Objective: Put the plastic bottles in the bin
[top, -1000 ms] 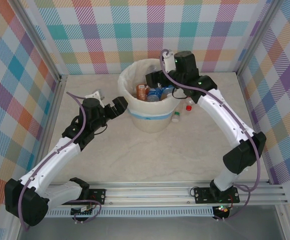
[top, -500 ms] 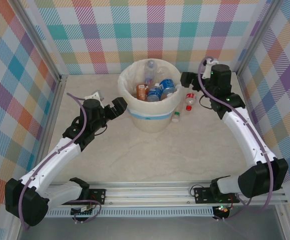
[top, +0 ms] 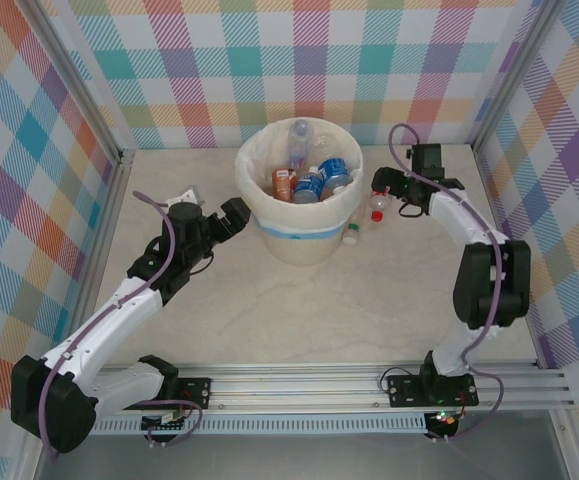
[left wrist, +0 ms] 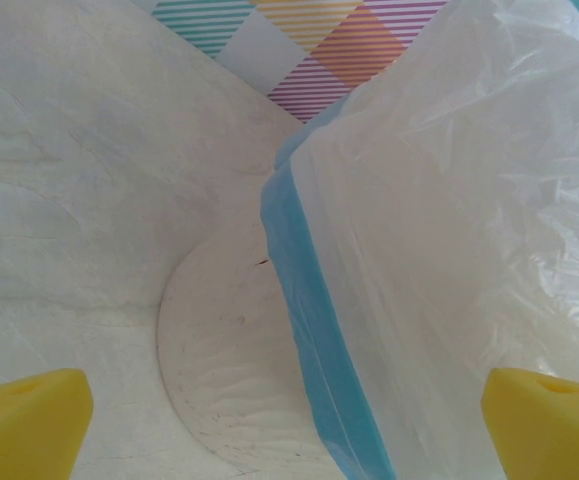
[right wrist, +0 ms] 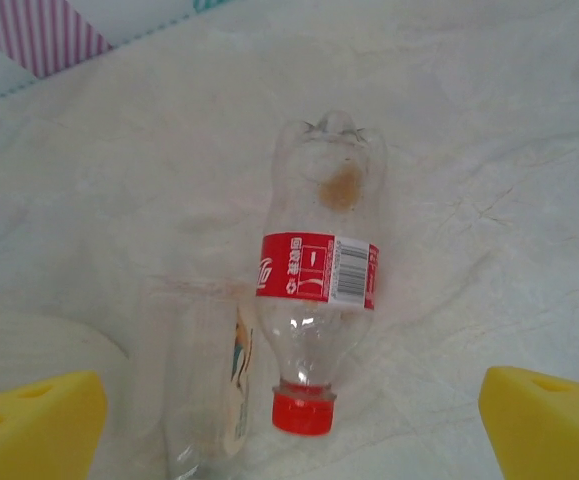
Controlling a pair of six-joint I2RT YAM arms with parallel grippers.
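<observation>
A pale marbled tabletop [top: 299, 310] sits inside walls of pastel plaid panels [top: 299, 60]. Toward the back stands the large round cream-white bin [top: 304, 248], lined with a thin pale liner [left wrist: 449, 230] and ringed by a light blue band [left wrist: 304, 320]. Inside it lie several small clear plastic bottles [top: 312, 182], at least 4, with blue and orange-brown labels; they overlap, so an exact count is hard to make.

2 more lie on the table to the bin's right. One is a red-labelled bottle [right wrist: 317, 300] with a red cap [right wrist: 304, 412]. Just beside it is a clear pale-labelled bottle [right wrist: 209, 380], faint against the tabletop and cut off by the lower edge of the right wrist view.

The right gripper [top: 383, 183] hangs over these 2, its yellow fingertips [right wrist: 29, 425] spread wide, released and grasping nothing. The left gripper [top: 237, 212] sits close to the bin's left side, jaws likewise released. Whether one of its pads [left wrist: 554, 420] touches the liner cannot be told.
</observation>
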